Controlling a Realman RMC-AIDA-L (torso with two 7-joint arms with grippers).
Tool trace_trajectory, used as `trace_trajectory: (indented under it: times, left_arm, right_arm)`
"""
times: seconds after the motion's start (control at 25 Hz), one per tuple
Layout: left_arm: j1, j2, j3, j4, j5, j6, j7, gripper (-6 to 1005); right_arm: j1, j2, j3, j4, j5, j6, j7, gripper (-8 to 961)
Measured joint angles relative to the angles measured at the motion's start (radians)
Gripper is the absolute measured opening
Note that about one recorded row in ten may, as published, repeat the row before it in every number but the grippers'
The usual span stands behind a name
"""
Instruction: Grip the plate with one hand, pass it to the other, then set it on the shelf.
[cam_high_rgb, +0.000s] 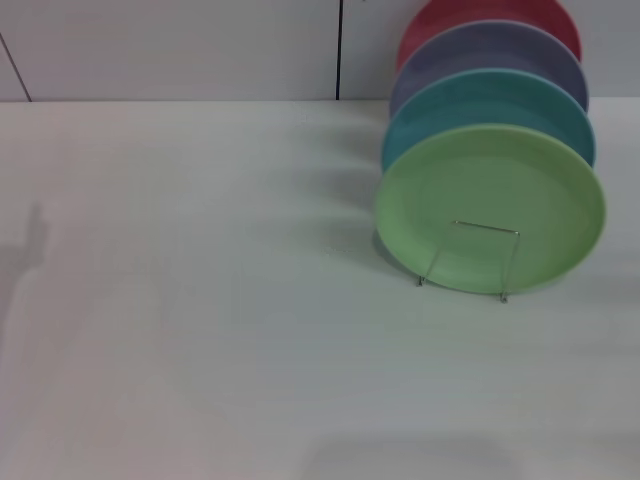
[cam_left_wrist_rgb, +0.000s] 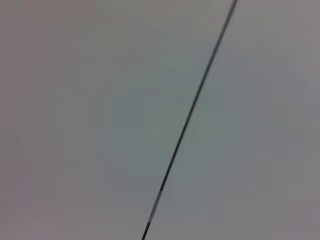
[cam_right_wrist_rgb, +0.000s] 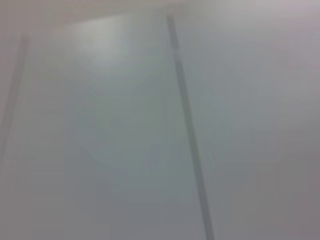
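Note:
The light green plate (cam_high_rgb: 490, 205) stands nearly upright at the front of the silver wire rack (cam_high_rgb: 470, 258), at the right of the white table in the head view. One bent wire loop of the rack crosses the plate's lower face. Behind it in the rack stand a teal plate (cam_high_rgb: 490, 100), a lavender plate (cam_high_rgb: 490, 55) and a red plate (cam_high_rgb: 480, 18). Neither gripper shows in any view. Both wrist views show only a pale flat surface crossed by a dark seam line (cam_left_wrist_rgb: 190, 115).
The white table (cam_high_rgb: 200, 300) stretches to the left and front of the rack. A pale wall with a dark vertical seam (cam_high_rgb: 339, 50) rises behind the table. A faint shadow (cam_high_rgb: 35, 235) lies at the table's left.

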Motion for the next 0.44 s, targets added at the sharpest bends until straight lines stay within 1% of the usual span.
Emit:
trace_trajectory:
  times: [0.24, 0.44]
  left_arm:
    - [0.008, 0.003, 0.004, 0.008, 0.004, -0.05, 0.062, 616]
    - [0.028, 0.005, 0.024, 0.057, 0.007, -0.129, 0.062, 616]
  right_arm:
    - [-0.006, 0.011, 0.009, 0.0, 0.014, 0.07, 0.011, 389]
    - [0.006, 0.019, -0.001, -0.001, -0.002, 0.167, -0.032, 389]
